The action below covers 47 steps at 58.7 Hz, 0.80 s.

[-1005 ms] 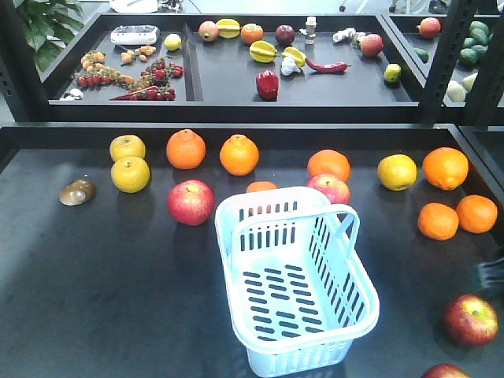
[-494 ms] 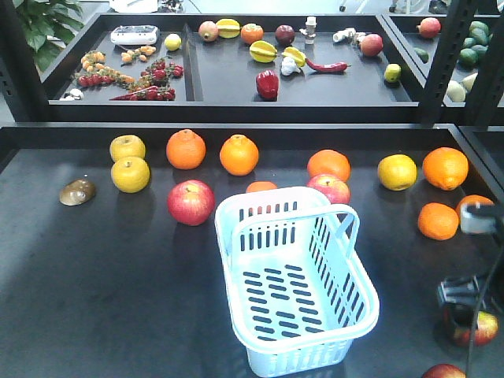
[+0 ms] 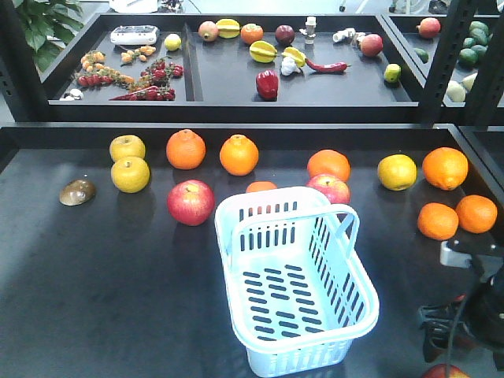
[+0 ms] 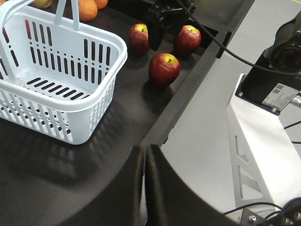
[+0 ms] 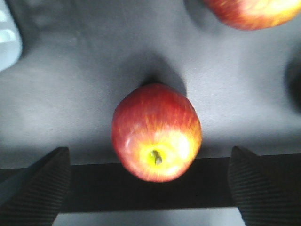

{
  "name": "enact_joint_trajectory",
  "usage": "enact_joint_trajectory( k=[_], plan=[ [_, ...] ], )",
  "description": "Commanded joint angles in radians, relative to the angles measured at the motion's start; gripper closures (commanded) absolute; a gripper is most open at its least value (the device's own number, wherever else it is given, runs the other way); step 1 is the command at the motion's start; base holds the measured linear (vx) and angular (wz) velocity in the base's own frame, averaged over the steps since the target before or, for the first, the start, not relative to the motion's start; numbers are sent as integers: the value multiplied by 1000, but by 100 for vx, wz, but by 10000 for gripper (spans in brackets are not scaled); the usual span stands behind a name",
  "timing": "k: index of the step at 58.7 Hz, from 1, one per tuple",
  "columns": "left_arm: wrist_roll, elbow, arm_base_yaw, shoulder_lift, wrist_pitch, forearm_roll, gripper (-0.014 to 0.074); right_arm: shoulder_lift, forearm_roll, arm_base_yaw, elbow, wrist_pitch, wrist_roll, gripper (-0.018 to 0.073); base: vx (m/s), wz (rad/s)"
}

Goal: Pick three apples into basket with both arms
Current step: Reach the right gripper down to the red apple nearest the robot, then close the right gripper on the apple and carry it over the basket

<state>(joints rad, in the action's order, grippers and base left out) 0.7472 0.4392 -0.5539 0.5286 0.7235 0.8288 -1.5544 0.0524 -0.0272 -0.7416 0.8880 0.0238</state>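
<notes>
Bright overhead light, soft shadows; slight blur on right-wrist apple.

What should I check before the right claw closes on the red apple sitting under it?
1. Right claw open: ok, fingers spread wide.
2. Round red apple with yellow stem patch centred between the fingers: ok.
3. Neighbouring red apple clear of the fingers: ok.
4. Claw low enough to grip: cannot tell.
5. Pale blue slotted plastic basket empty, with room: ok.
6. Left claw open for its own pick: not ok, shut.
</notes>
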Motion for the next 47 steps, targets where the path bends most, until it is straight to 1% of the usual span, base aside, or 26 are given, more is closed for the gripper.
enact_joint_trajectory(
  k=[1,21,39,47],
  plan=[
    [-4,22,-7,2,-34,39,602,-23,2,-6,-18,-24,-12,-74,0,0],
    [-4,22,-7,2,-33,39,602,-159,-27,-6,-18,-62,-12,-66,0,0],
    [-4,22,-7,2,-33,39,602,-215,-36,-6,-18,-112,-14,-53,0,0],
    [-4,22,-7,2,-33,39,602,-235,-33,-6,-18,-113,-15,-37,0,0]
  ],
)
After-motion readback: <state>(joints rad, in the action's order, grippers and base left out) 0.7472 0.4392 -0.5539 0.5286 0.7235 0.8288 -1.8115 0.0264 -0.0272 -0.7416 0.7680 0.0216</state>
